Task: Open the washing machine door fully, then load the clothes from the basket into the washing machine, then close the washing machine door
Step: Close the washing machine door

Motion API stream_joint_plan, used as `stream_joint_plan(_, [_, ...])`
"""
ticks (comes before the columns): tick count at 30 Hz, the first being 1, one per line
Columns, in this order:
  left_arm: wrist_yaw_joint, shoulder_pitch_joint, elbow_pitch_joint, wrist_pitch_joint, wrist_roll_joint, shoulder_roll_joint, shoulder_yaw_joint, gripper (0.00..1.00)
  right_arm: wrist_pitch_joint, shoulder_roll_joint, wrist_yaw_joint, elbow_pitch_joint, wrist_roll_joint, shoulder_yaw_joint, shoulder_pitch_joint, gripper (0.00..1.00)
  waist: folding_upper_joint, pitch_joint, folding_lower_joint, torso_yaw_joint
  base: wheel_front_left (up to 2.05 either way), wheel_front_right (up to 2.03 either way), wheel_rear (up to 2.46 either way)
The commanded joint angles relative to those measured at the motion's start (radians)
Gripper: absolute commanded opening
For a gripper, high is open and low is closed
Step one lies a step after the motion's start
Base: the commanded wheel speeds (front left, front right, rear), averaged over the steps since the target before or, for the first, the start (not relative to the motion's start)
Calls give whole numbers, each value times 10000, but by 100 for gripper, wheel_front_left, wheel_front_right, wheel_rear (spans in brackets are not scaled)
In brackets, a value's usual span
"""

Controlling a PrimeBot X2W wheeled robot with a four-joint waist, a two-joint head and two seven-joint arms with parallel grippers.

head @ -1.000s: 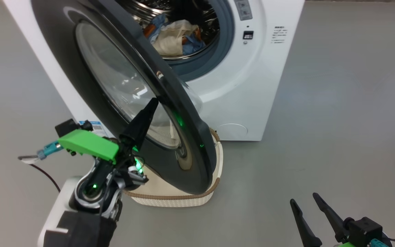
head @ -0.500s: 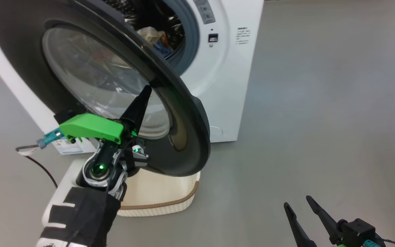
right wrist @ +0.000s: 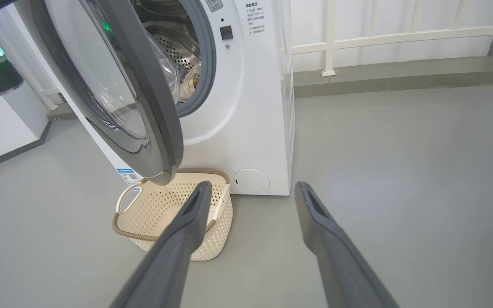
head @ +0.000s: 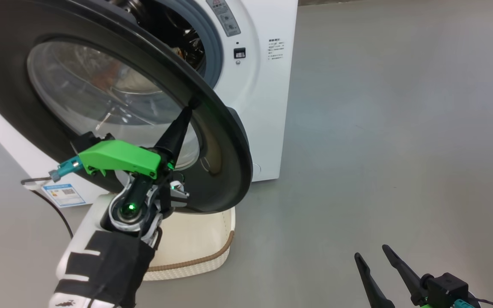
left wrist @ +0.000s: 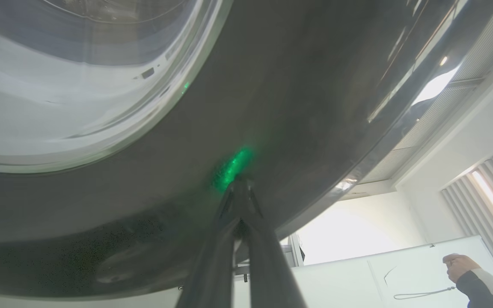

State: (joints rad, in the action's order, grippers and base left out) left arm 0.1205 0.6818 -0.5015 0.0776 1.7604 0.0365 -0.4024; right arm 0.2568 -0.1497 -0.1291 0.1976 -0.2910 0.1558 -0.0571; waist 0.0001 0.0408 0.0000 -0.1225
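Up front in the head view, the washing machine door point(head: 225, 171) stands swung out from the washing machine point(head: 263, 107), its glossy dark ring and bulging glass window point(head: 101, 94) facing the camera. The left gripper point(head: 193, 102) has its two dark fingers pressed together, gripping nothing, with the tips laid against the door's dark ring near the glass window. Below the door's lower edge sits the basket point(head: 203, 252) on the grey floor, close against the machine's front. Through the glass, pale and orange cloth shows blurred inside the drum. A blue label point(head: 63, 194) shows low on the machine's front. At the lower right the right gripper point(head: 371, 252) hangs above the floor, fingers spread apart and holding nothing.

From the left wrist, the left gripper point(left wrist: 238, 182) meets the door point(left wrist: 315, 107) at a green glint — fingertips together, touching the dark surface just outside the glass window point(left wrist: 58, 85). A person's hand point(left wrist: 456, 265) shows at the far lower right.

From the right wrist, the right gripper point(right wrist: 253, 188) points wide-jawed towards the machine point(right wrist: 246, 128). The door point(right wrist: 152, 107) hangs over the basket point(right wrist: 120, 231), whose perforated walls and bottom lie in plain sight. Inside the steel drum point(right wrist: 173, 47) rest the clothes point(right wrist: 194, 81) — a cream and orange scrap visible past the grey gasket.
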Motion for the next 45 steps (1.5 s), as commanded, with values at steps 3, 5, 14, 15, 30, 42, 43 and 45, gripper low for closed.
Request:
stream_joint_plan(3, [101, 372, 149, -240, -583, 175, 144, 0, 49, 11, -16, -213, 9, 201, 239, 100, -1, -18, 0, 121, 0, 0, 0])
stream_joint_plan(5, [101, 263, 162, -396, -1001, 256, 2, 0, 49, 25, -16, -227, 14, 172, 230, 100, -1, -23, 0, 194, 0, 0, 0])
stream_joint_plan(14, [101, -634, 36, -2050, -3555, 1060, -1047, 100, 49, 109, -16, -287, 34, -8, 111, 100, -1, -132, 0, 606, 0, 0, 0])
stream_joint_plan(15, [98, -793, 55, -2317, -3879, 1161, -1170, 100, 49, 124, -16, -301, 36, -36, 103, 100, -1, -149, 0, 653, 0, 0, 0])
stream_joint_plan(30, [-2411, -4260, 1994, -3390, -9756, 1858, 141, 100, 49, 249, -16, -523, 106, -313, 167, 100, -1, 15, 0, 1322, 0, 0, 0])
stream_joint_plan(42, [-2281, -6749, 2993, -3392, -12658, 978, 2202, 100, 49, 240, -16, -508, 103, -398, 69, 100, -1, -228, 0, 1562, 0, 0, 0])
stream_joint_plan(43, [-2222, -6840, 3032, -3392, -12817, 916, 2302, 100, 49, 243, -16, -506, 106, -402, 51, 100, -1, -259, 0, 1576, 0, 0, 0])
stream_joint_plan(45, [-2126, -7011, 3107, -3392, -13105, 798, 2495, 100, 49, 251, -16, -505, 110, -408, 13, 100, -1, -316, 0, 1599, 0, 0, 0])
